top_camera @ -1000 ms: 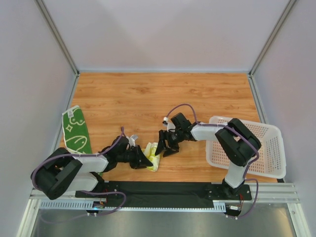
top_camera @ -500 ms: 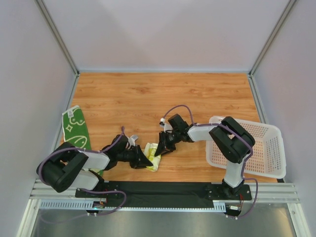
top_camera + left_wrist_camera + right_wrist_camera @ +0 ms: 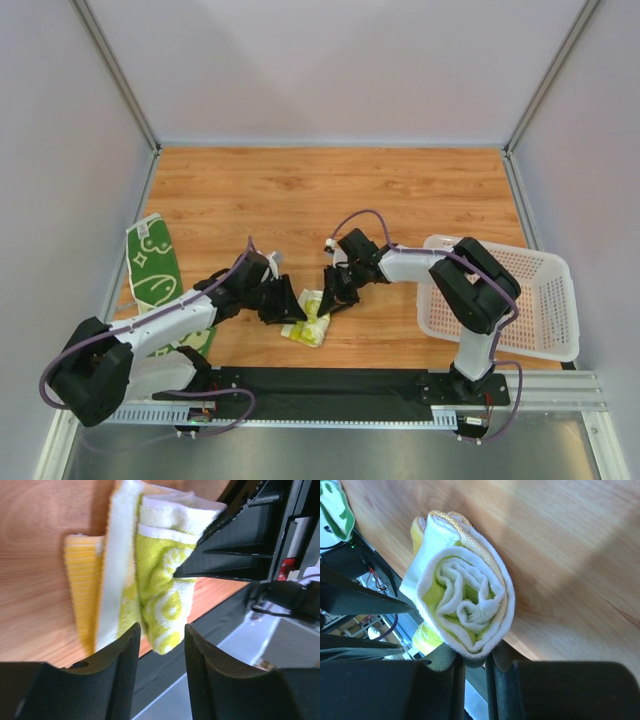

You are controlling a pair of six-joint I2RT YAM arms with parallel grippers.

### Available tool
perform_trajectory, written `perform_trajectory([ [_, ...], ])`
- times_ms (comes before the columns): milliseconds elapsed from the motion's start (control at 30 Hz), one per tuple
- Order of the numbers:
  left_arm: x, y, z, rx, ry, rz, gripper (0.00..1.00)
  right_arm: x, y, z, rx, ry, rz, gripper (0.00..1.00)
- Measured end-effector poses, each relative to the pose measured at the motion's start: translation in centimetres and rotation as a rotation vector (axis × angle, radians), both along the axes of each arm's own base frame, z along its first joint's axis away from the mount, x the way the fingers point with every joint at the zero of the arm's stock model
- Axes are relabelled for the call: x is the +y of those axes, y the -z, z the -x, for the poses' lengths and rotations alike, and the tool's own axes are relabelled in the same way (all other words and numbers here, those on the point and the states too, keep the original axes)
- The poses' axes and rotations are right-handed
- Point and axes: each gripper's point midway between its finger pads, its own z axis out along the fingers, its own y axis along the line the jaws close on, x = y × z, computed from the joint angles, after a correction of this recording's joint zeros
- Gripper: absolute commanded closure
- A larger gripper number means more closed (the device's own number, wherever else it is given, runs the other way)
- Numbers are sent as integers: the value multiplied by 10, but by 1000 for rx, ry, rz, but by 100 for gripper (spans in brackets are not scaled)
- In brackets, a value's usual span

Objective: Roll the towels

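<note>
The yellow towel [image 3: 465, 600] is lying on the table [image 3: 300, 190] as a loose roll, well to the left of the basket [image 3: 545, 300] and close to the table's near edge. Its spiral end is facing the right wrist camera, white layers wrapping round a yellow-green core.

The right gripper [image 3: 474, 660] is reaching leftward from the basket side. Its fingers are drawn almost together and are nipping the outer layer at the roll's rim.

The left gripper [image 3: 162, 635] is sitting on the roll's far side from the basket. Its jaws are standing apart with a clear gap, and a drooping corner of the towel is hanging just at the mouth of that gap. Whether the fingers are touching the cloth I cannot tell. In the left wrist view the right gripper's dark fingers are pressing against the towel from the opposite side.

The green towel [image 3: 152, 265] is lying flat and unrolled at the table's left edge, the whole width away from the basket and well apart from both grippers.

The table is wood-grained. The basket is overhanging its right edge. Pale walls [image 3: 330, 70] are enclosing the table on three sides, and a black rail [image 3: 330, 385] is running along the front under the arm bases.
</note>
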Motion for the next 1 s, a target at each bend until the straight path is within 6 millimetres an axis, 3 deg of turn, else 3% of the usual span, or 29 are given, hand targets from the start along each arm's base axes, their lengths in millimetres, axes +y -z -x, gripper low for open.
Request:
perform_trajectory([
  [233, 14, -12, 0, -115, 70, -244, 52, -8, -1, 2, 24, 9, 69, 94],
  [467, -17, -31, 16, -291, 246, -383, 53, -15, -3, 4, 34, 21, 126, 94],
  [700, -49, -14, 30, -322, 374, -484, 53, -22, -6, 5, 30, 33, 162, 94],
  [1000, -52, 19, 34, -292, 418, -576, 51, -25, -8, 7, 24, 35, 178, 94],
])
